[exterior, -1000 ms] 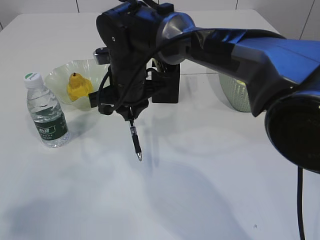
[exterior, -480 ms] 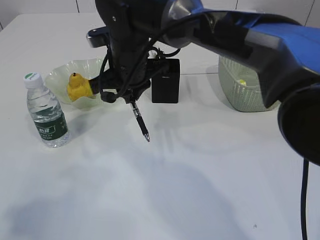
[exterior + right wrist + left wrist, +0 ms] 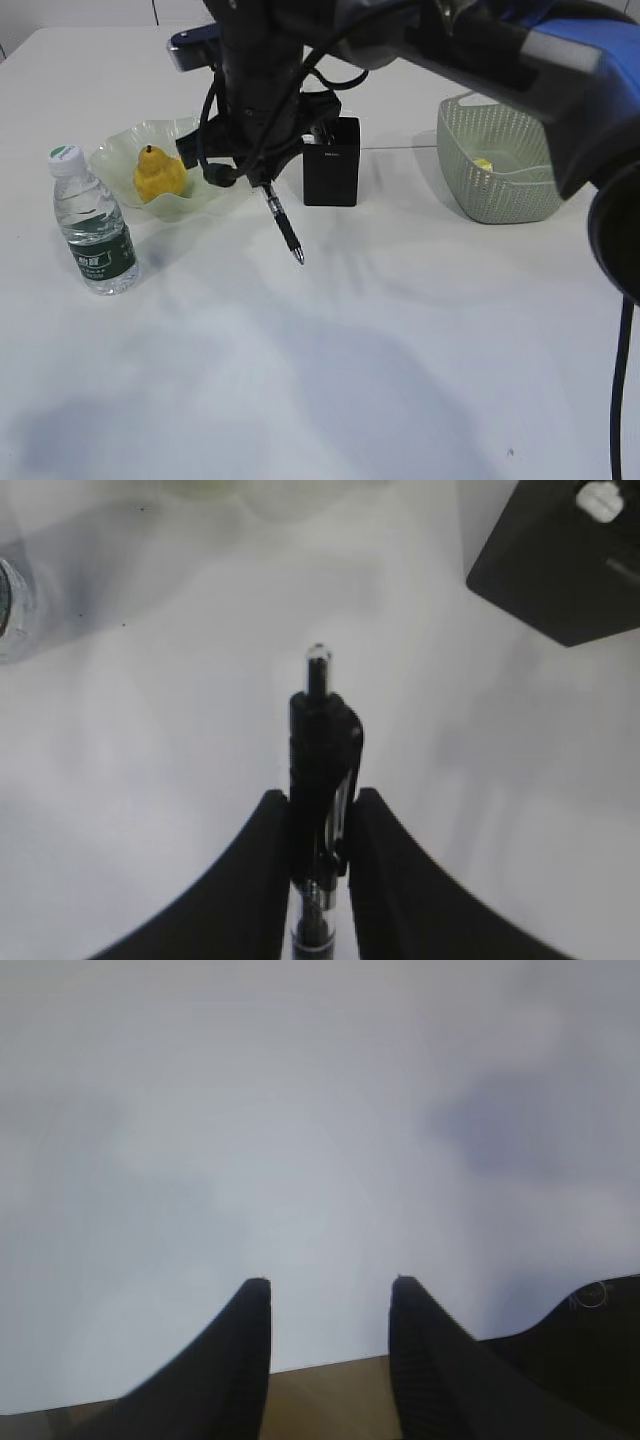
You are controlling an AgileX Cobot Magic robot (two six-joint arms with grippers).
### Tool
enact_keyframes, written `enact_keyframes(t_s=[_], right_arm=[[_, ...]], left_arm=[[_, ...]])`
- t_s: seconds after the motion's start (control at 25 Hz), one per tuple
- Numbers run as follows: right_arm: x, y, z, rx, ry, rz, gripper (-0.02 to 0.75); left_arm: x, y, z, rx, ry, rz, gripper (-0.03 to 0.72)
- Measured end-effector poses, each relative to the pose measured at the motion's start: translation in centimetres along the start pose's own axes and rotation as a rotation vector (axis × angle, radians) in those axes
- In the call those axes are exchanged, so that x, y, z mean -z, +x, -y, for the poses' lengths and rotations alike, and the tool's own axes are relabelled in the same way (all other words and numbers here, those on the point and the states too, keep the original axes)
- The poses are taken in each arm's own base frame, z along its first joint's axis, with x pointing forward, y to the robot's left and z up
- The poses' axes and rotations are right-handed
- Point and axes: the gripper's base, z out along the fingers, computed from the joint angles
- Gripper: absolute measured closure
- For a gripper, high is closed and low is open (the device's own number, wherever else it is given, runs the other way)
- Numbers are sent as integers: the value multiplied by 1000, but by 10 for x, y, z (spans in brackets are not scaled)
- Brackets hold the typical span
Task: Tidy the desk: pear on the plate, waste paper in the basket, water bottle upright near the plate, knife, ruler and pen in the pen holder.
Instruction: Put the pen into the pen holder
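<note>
**Black pen carried above the desk, holder just behind**

Black and slim, the pen hangs tip-down and tilted from the right gripper, whose jaws pinch its barrel near the upper end. It is in the air over the desk, just in front of the pen holder.

To do this step well, the pen should probably be brought over the holder's open top and turned closer to upright, so the tip clears the near wall before the jaws let go. A slanted drop could catch the rim or tip the box.

The left gripper stands partly open over bare white surface, holding nothing.

The pear sits on the plate; the water bottle stands upright nearby; the basket stands at the right.

The bottle's green label carries white print too small to read; the holder shows a faint mark, also unreadable.
</note>
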Motion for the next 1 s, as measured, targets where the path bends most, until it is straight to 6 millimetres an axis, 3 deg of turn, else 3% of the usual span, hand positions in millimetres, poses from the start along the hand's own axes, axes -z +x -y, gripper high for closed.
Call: enact_keyframes(t_s=[0.52,1.0], right_arm=[[79,-12,21,21,57,203,566],[85,-23,20,84,50,329,566]], left_arm=[[0,0,0,-1,-2,0,414],[0,0,0,-1,-2,0,414]])
